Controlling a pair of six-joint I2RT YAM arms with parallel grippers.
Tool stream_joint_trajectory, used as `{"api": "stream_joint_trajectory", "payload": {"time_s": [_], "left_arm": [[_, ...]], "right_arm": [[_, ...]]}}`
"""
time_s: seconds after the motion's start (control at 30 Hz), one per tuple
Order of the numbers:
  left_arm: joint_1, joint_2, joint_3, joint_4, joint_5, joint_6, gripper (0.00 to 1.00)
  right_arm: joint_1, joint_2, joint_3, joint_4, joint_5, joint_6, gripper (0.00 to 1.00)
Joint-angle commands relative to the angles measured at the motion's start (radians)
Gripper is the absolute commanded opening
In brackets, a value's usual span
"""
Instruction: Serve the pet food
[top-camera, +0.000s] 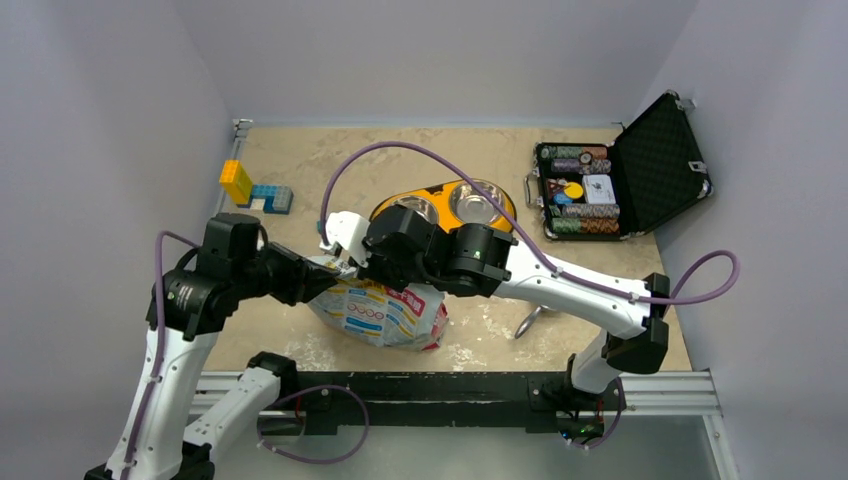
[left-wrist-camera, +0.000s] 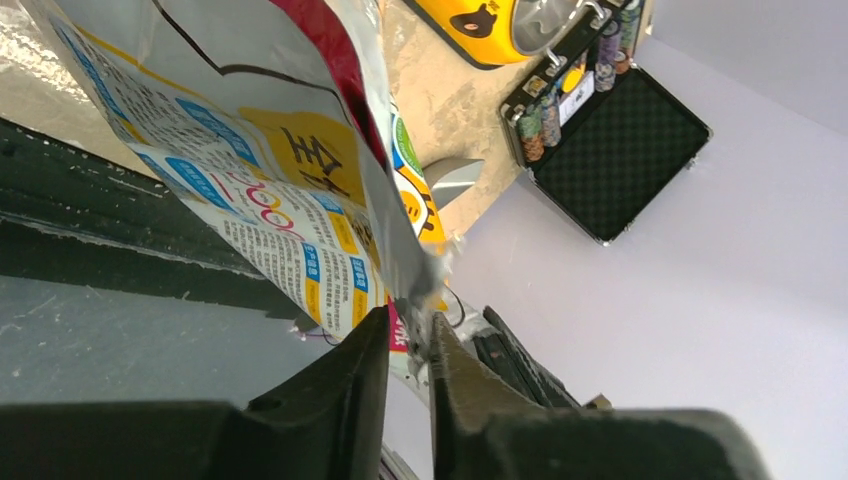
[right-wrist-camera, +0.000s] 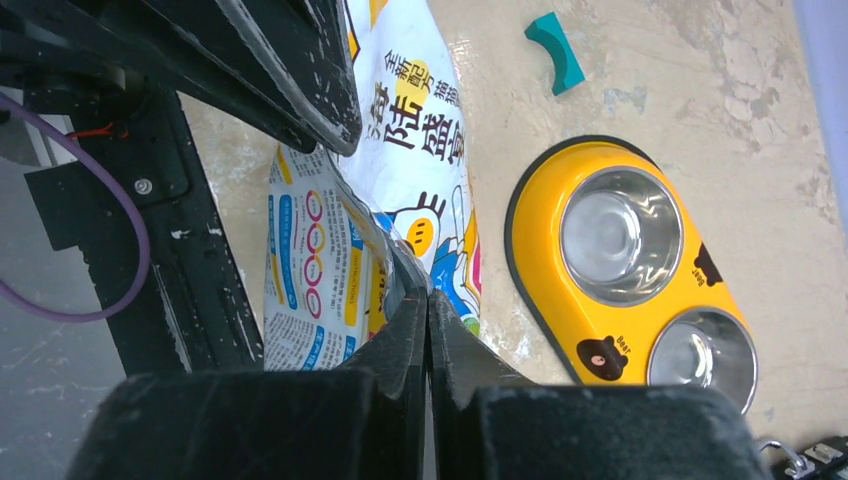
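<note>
Left claw (left-wrist-camera: 408, 325) and right claw (right-wrist-camera: 428, 298) pinch the crosswise food bag (top-camera: 385, 312).

left arm (top-camera: 185, 300) elbow-bent, reaching right | left gripper (left-wrist-camera: 408, 325) pinching bag (top-camera: 385, 312) edge (fingers nearly touching) | right arm (top-camera: 570, 285) stretched left | right gripper (right-wrist-camera: 428, 300): 2 fingers clamped on same bag

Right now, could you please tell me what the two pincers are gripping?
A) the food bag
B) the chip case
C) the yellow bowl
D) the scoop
A: the left pincer and the right pincer are each shut on an edge of the bag, while the bowl lies apart on the table, untouched.
</note>
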Motion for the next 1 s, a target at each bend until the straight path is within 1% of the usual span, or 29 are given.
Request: {"api": "stream_joint_trajectory", "payload": {"time_s": [0.0,0.03,0.13,0.2,0.27,0.33,0.43,0.53,0.63,0.73,0.9,0.97], "left_arm": [[0.003,-0.044,-0.016,-0.002,0.001,-0.020,0.22],[0.003,-0.047,-0.030,0.009,0.001,-0.024,0.22],[0.003,-0.045,-0.052,0.034,-0.013,-0.031,0.38],[0.003,-0.033,-0.054,0.055,-0.016,-0.028,0.40],[0.003,-0.015,-0.052,0.073,-0.017,-0.022,0.38],[0.003,-0.003,-0.047,0.079,-0.025,-0.015,0.33],[0.003,0.013,-0.046,0.103,-0.020,-0.007,0.20],[0.003,0.018,-0.038,0.106,-0.001,0.000,0.00],[0.003,0.011,-0.020,0.079,0.009,0.022,0.00],[0.003,0.001,-0.003,0.035,-0.001,0.040,0.00],[0.003,-0.015,-0.007,0.037,0.000,0.039,0.00],[0.003,-0.012,0.000,0.038,0.000,0.041,0.00]], "right_arm": [[0.003,0.007,-0.004,-0.073,0.008,-0.031,0.05],[0.006,0.005,-0.007,-0.073,0.009,-0.037,0.07],[0.013,0.002,-0.011,-0.070,-0.001,-0.041,0.10],[0.012,0.004,-0.005,-0.069,-0.014,-0.038,0.10],[0.013,0.015,0.004,-0.074,-0.020,-0.035,0.11],[0.015,0.026,0.011,-0.078,-0.021,-0.036,0.11],[0.017,0.039,0.014,-0.083,-0.006,-0.042,0.11],[0.019,0.046,0.013,-0.080,0.011,-0.061,0.13],[0.018,0.074,0.022,-0.059,0.026,-0.095,0.19],[0.020,0.123,0.077,-0.071,0.019,-0.113,0.22],[0.029,0.157,0.131,-0.066,-0.008,-0.137,0.25],[0.029,0.180,0.178,-0.077,-0.028,-0.141,0.25]]}}
